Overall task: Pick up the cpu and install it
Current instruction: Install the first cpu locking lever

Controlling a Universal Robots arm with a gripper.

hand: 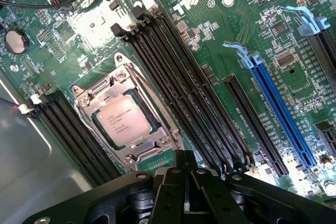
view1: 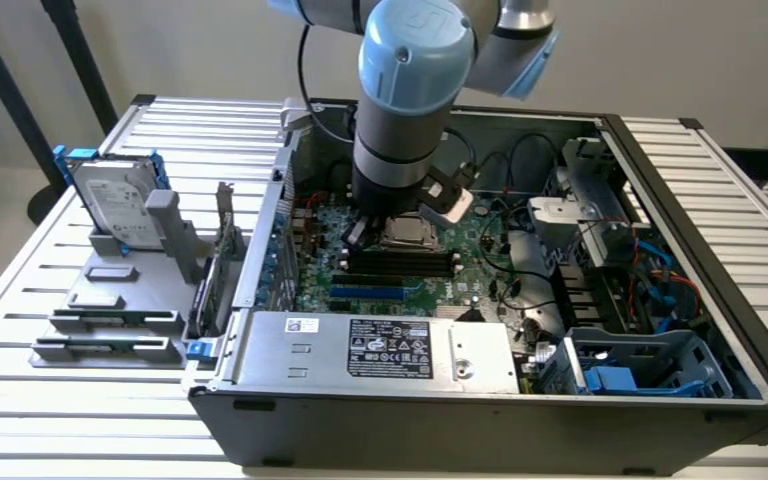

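The cpu point(hand: 124, 120) already sits flat in its socket frame point(hand: 157, 142) on the motherboard point(hand: 220, 51), framed by memory slots point(hand: 184, 87). The pincer point(hand: 185, 182) hovers just above, closed, holding nothing.

You're looking at a robotics lab or test bench for computer assembly. An open desktop PC case point(view1: 704, 330) lies on a slatted metal table point(view1: 37, 300), with a robot arm point(view1: 411, 90) reaching into it over the green motherboard point(hand: 210, 40). At the exterior view's left, a grey fixture point(view1: 111, 330) holds spare parts, including a hard drive point(view1: 111, 200).
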